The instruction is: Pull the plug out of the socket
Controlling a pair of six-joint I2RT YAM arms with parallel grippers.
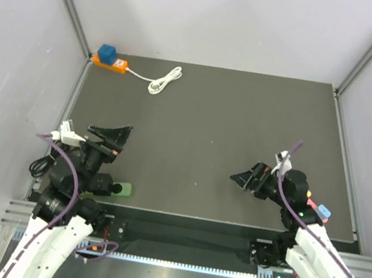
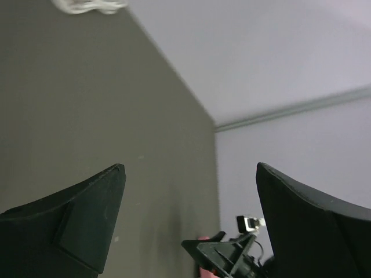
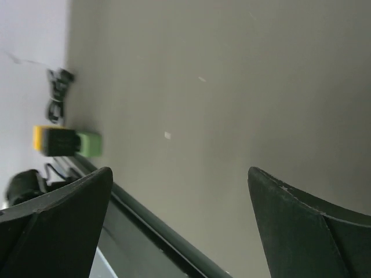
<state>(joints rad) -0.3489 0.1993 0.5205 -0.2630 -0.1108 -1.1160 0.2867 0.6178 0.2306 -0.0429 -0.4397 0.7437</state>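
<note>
An orange socket strip (image 1: 116,64) lies at the far left corner of the dark table, with a blue plug (image 1: 107,52) seated in it. Its white cable (image 1: 165,80) lies coiled to the right; a bit of the cable shows at the top of the left wrist view (image 2: 87,6). My left gripper (image 1: 116,136) is open and empty at the near left, far from the socket. My right gripper (image 1: 242,179) is open and empty at the near right. The socket and plug are out of both wrist views.
A green and yellow block (image 1: 120,189) sits by the left arm's base, also in the right wrist view (image 3: 66,142). A black cable bundle (image 1: 40,164) lies at the left edge. Grey walls enclose the table (image 1: 231,125) on three sides.
</note>
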